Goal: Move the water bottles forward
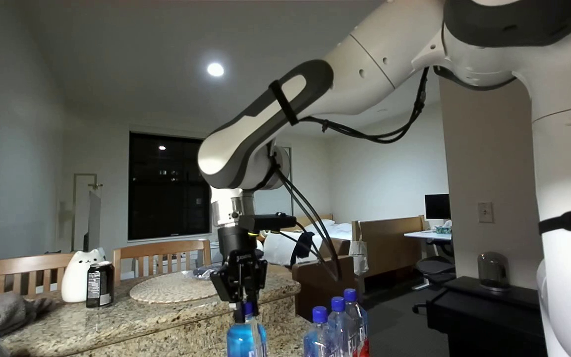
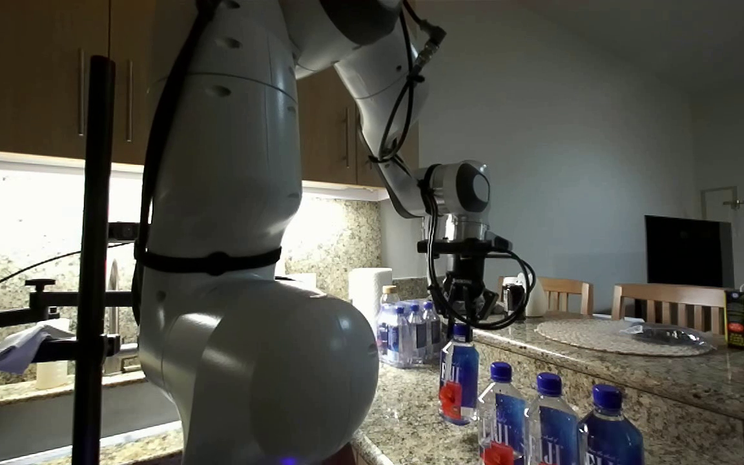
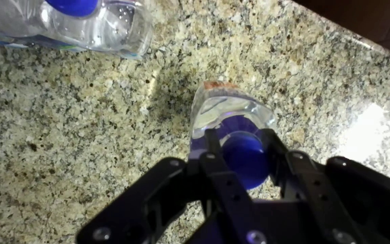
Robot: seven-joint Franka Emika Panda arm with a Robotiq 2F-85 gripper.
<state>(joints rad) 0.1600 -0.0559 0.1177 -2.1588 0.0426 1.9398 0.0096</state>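
My gripper is shut on the blue cap of a clear water bottle with a blue and red label. In both exterior views the gripper points down over this bottle, which looks slightly tilted. I cannot tell whether its base touches the counter. Three more water bottles stand close together in a row beside it: the nearest to it, a middle one and an end one. They also show in an exterior view. Part of a bottle lies at the wrist view's upper left.
A pack of several bottles stands farther along the counter. A raised granite ledge runs alongside, with a woven mat, black can, white cat-shaped object and towel. The counter edge crosses the wrist view's upper right.
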